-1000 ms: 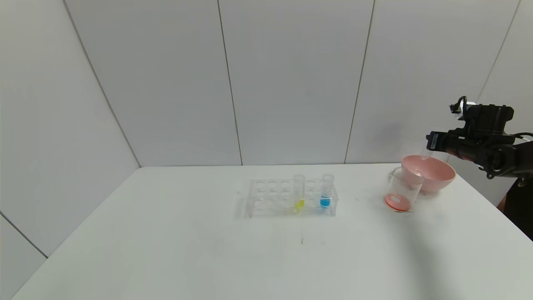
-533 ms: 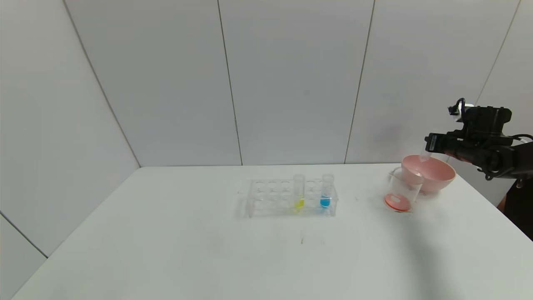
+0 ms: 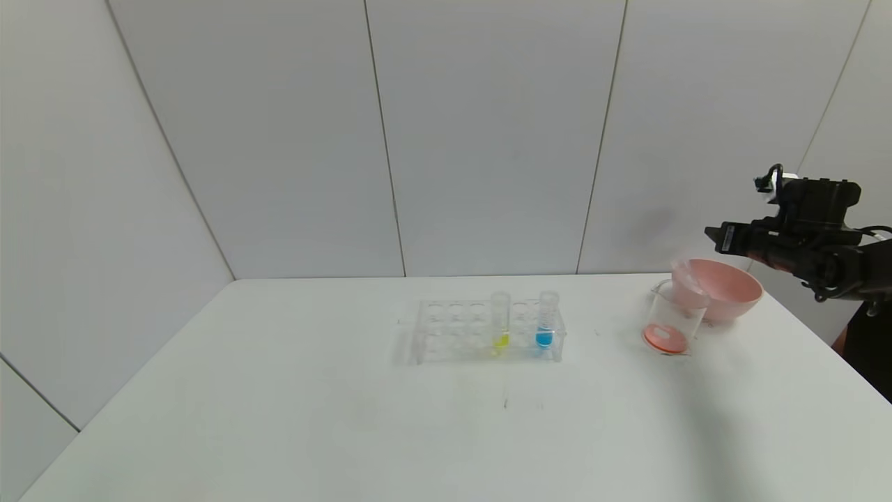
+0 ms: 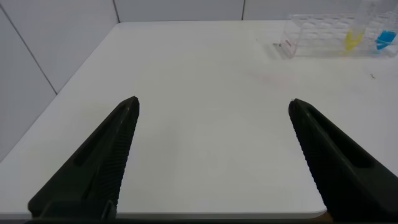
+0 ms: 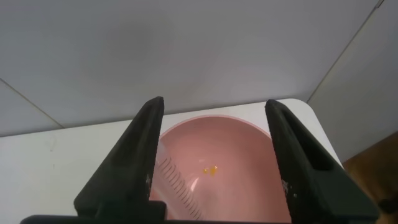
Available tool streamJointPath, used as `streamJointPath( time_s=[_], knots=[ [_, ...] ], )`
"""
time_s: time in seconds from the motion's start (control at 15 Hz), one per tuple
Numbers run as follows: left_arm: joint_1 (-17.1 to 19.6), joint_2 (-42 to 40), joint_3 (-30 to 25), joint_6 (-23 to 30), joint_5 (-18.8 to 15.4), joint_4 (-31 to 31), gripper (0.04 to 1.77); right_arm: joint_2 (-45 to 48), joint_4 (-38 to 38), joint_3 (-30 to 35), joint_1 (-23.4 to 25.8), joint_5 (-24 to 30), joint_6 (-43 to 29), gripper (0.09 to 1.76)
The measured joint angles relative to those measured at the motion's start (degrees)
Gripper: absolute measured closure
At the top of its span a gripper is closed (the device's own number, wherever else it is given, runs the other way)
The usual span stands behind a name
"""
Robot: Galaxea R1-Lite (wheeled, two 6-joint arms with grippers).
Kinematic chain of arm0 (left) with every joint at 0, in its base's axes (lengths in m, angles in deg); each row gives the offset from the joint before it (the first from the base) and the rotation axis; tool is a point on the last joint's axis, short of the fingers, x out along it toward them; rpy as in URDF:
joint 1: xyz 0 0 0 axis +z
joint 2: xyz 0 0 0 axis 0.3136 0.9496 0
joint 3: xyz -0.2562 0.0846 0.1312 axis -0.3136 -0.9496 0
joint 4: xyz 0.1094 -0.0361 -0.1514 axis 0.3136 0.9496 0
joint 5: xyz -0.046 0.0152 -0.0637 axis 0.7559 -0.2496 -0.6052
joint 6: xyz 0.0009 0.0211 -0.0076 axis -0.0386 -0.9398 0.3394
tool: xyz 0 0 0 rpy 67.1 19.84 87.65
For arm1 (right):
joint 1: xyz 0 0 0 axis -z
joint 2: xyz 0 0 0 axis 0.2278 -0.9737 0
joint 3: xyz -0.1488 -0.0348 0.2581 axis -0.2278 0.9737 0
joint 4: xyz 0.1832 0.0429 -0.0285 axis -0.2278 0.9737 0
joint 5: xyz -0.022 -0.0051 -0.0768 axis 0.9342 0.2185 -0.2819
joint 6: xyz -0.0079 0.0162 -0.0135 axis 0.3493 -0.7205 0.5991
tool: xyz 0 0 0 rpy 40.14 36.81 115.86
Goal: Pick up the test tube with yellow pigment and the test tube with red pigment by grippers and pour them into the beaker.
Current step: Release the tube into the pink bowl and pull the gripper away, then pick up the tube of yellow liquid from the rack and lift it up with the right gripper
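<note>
Right gripper: far right of the head view, above the pink bowl, fingers pointing toward frame left. In the right wrist view its fingers stand wide apart with nothing clamped between them.

Test tube with red pigment: clear, ribbed tube lying tilted inside the pink bowl against its wall, seen in the right wrist view between the spread fingers; a small orange drop sits on the bowl floor beside it. In the head view the tube shows faintly at the bowl's left rim.

Beaker: right of centre in the head view, upright on the white table, touching or just in front of the bowl's left side; red-orange liquid covers its bottom.

Test tube with yellow pigment: upright in the clear tube rack, centre of the head view. Tube with blue liquid: upright in the same rack, just right of the yellow one.

Left gripper: outside the head view; in the left wrist view its fingers are spread wide over bare table, rack at that frame's upper right.
</note>
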Motion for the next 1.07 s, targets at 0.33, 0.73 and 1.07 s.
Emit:
streamJointPath(
  time_s=[0.33,0.73,1.07],
  knots=[
    [0.00,0.00,0.00,-0.02,0.00,0.00,0.09,1.85,0.52,0.87,-0.59,-0.33,-0.06,0.41],
    [0.00,0.00,0.00,0.00,0.00,0.00,0.09,13.29,0.13,14.03,-4.83,-0.22,-0.09,0.27],
    [0.00,0.00,0.00,0.00,0.00,0.00,0.09,30.84,0.30,32.78,-13.34,-1.84,-2.16,0.21]
  ],
)
